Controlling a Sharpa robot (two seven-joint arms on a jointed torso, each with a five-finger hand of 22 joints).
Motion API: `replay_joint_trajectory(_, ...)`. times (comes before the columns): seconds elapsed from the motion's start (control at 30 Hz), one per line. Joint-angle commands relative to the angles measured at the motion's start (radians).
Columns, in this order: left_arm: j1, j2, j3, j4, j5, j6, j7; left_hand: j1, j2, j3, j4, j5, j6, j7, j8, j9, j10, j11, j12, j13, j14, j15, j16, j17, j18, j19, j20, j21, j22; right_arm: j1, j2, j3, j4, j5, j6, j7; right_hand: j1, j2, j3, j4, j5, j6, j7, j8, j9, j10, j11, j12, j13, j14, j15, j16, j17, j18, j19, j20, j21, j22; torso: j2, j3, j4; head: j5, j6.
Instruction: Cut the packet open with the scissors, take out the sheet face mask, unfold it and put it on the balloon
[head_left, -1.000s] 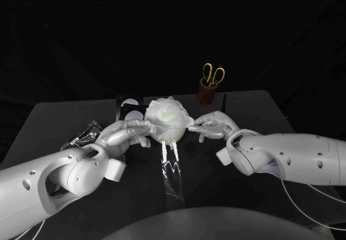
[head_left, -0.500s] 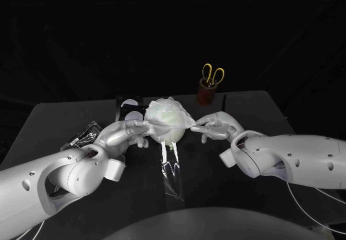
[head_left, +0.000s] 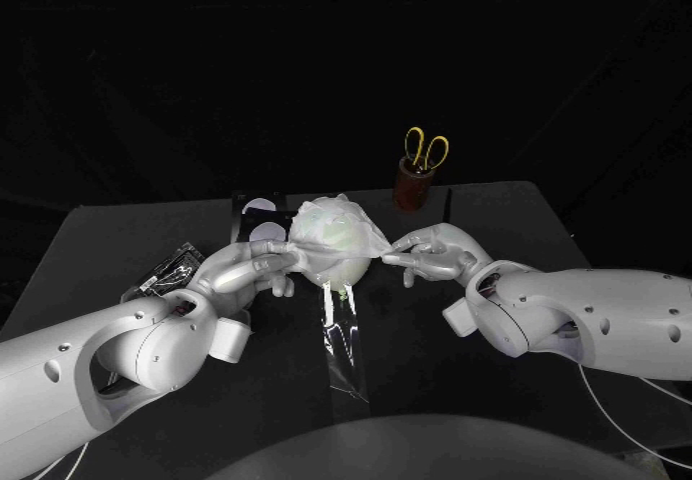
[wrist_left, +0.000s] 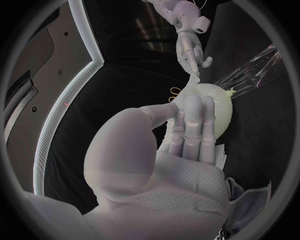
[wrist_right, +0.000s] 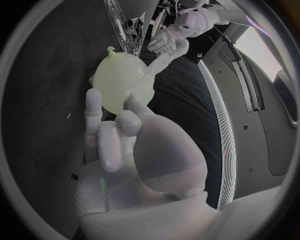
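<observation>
A pale green balloon (head_left: 335, 243) stands at the table's middle with the white sheet mask (head_left: 326, 218) draped over it. My left hand (head_left: 254, 268) lies against the balloon's left side and pinches the mask's edge between thumb and fingers (wrist_left: 187, 107). On the other side my right hand (head_left: 428, 250) pinches the mask's right edge and pulls it slightly outward. Both wrist views show the balloon (wrist_left: 215, 107) (wrist_right: 119, 82) just beyond the fingertips. The yellow-handled scissors (head_left: 427, 149) stand in a brown holder (head_left: 415, 186) at the back. The cut packet (head_left: 172, 268) lies flat by my left forearm.
A long strip of clear film (head_left: 343, 345) lies on the table in front of the balloon, running toward me. A black card with white ovals (head_left: 260, 217) stands behind the balloon on its left. The table's far edge runs just behind the holder.
My right forearm has shifted slightly to the right while its hand keeps its pinch on the mask. The left hand and the balloon have stayed put.
</observation>
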Motion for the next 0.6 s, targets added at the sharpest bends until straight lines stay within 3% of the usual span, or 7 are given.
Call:
replay_joint_trajectory(0.03, 0.000, 0.001, 0.001, 0.002, -0.018, 0.008, -0.001, 0.003, 0.018, 0.029, -0.006, 0.005, -0.037, 0.011, -0.029, 0.068, 0.009, 0.002, 0.014, 0.012, -0.010, 0.000, 0.014, 0.006, 0.011, -0.005, 0.004, 0.006, 0.002, 0.004, -0.004, 0.001, 0.002, 0.015, 0.032, 0.010, -0.010, 0.001, 0.013, -0.005, 0.002, -0.005, -0.001, 0.052, 0.086, 0.089, -0.076, 0.372, 0.355, 0.025, -0.032, 0.004, 0.000, 0.001, -0.006, 0.000, 0.005, 0.002, 0.000, -0.0002, -0.0004, -0.001, 0.001)
replay_joint_trajectory(0.13, 0.000, 0.001, 0.001, 0.002, -0.023, 0.016, 0.003, -0.009, 0.025, 0.049, 0.002, 0.003, -0.072, 0.024, -0.066, 0.034, -0.028, 0.016, 0.066, 0.060, -0.014, 0.010, 0.064, 0.052, 0.011, -0.009, 0.019, 0.018, 0.009, 0.010, -0.006, 0.002, -0.003, 0.024, 0.038, 0.010, -0.010, 0.001, 0.013, -0.005, 0.002, -0.005, -0.001, 0.052, 0.086, 0.089, -0.076, 0.372, 0.355, 0.025, -0.032, 0.004, 0.000, 0.001, -0.006, 0.000, 0.005, 0.002, 0.000, -0.0003, -0.0006, 0.000, 0.001)
replay_joint_trajectory(0.33, 0.000, 0.000, 0.001, 0.001, -0.020, 0.026, 0.020, -0.037, 0.029, 0.132, 0.006, 0.002, -0.089, 0.031, -0.082, 0.009, -0.087, 0.021, 0.169, 0.144, -0.019, 0.018, 0.113, 0.105, 0.013, -0.015, 0.026, 0.026, 0.012, 0.030, -0.013, 0.003, -0.017, 0.032, 0.058, 0.004, -0.041, -0.006, 0.054, -0.025, 0.002, -0.013, 0.000, 0.065, 0.092, 0.090, -0.075, 0.373, 0.360, 0.023, -0.031, 0.006, -0.002, 0.002, -0.012, 0.001, 0.012, 0.013, 0.001, 0.0002, -0.0005, 0.000, 0.001)
replay_joint_trajectory(0.37, 0.000, 0.000, 0.001, 0.001, -0.019, 0.027, 0.022, -0.076, 0.010, 0.179, 0.008, -0.002, -0.085, 0.039, -0.078, -0.001, -0.140, 0.026, 0.255, 0.214, -0.026, 0.026, 0.134, 0.115, 0.010, -0.014, 0.031, 0.043, 0.020, 0.033, -0.015, 0.003, -0.019, 0.033, 0.062, 0.003, -0.051, -0.009, 0.068, -0.031, 0.002, -0.015, 0.000, 0.069, 0.093, 0.092, -0.074, 0.376, 0.365, 0.024, -0.031, 0.008, 0.001, 0.002, -0.014, 0.001, 0.013, 0.016, 0.001, 0.0003, -0.0004, 0.000, 0.001)
replay_joint_trajectory(0.5, 0.000, 0.000, 0.001, 0.000, -0.014, 0.031, 0.030, -0.085, 0.022, 0.229, -0.002, 0.003, -0.101, 0.036, -0.078, -0.008, -0.181, 0.025, 0.331, 0.272, -0.015, 0.023, 0.154, 0.143, 0.014, -0.017, 0.030, 0.052, 0.024, 0.045, -0.023, 0.003, -0.023, 0.034, 0.090, -0.004, -0.084, -0.019, 0.115, -0.054, 0.002, -0.021, 0.001, 0.081, 0.098, 0.093, -0.073, 0.377, 0.370, 0.023, -0.030, 0.010, 0.002, 0.002, -0.017, 0.002, 0.018, 0.025, 0.000, -0.0002, -0.0011, -0.001, 0.000)
replay_joint_trajectory(0.53, 0.000, -0.001, 0.001, 0.000, -0.014, 0.033, 0.031, -0.113, 0.021, 0.262, -0.013, 0.001, -0.108, 0.037, -0.063, -0.009, -0.242, 0.028, 0.426, 0.345, -0.019, 0.025, 0.168, 0.142, 0.017, -0.020, 0.031, 0.068, 0.032, 0.047, -0.025, 0.003, -0.023, 0.033, 0.098, -0.006, -0.084, -0.019, 0.115, -0.054, 0.002, -0.021, 0.001, 0.081, 0.098, 0.093, -0.073, 0.377, 0.370, 0.023, -0.030, 0.010, 0.002, 0.002, -0.017, 0.002, 0.018, 0.025, 0.000, -0.0002, -0.0011, -0.001, 0.000)
replay_joint_trajectory(0.6, 0.000, -0.001, 0.001, -0.001, -0.013, 0.039, 0.032, -0.125, 0.029, 0.264, -0.006, 0.001, -0.117, 0.040, -0.057, -0.010, -0.268, 0.028, 0.452, 0.363, -0.021, 0.028, 0.172, 0.140, 0.015, -0.022, 0.034, 0.074, 0.033, 0.051, -0.029, 0.003, -0.023, 0.028, 0.117, -0.013, -0.092, -0.022, 0.128, -0.060, 0.002, -0.023, 0.001, 0.084, 0.099, 0.094, -0.073, 0.378, 0.371, 0.023, -0.030, 0.011, 0.002, 0.002, -0.018, 0.002, 0.019, 0.027, 0.000, -0.0002, -0.0010, -0.001, 0.000)
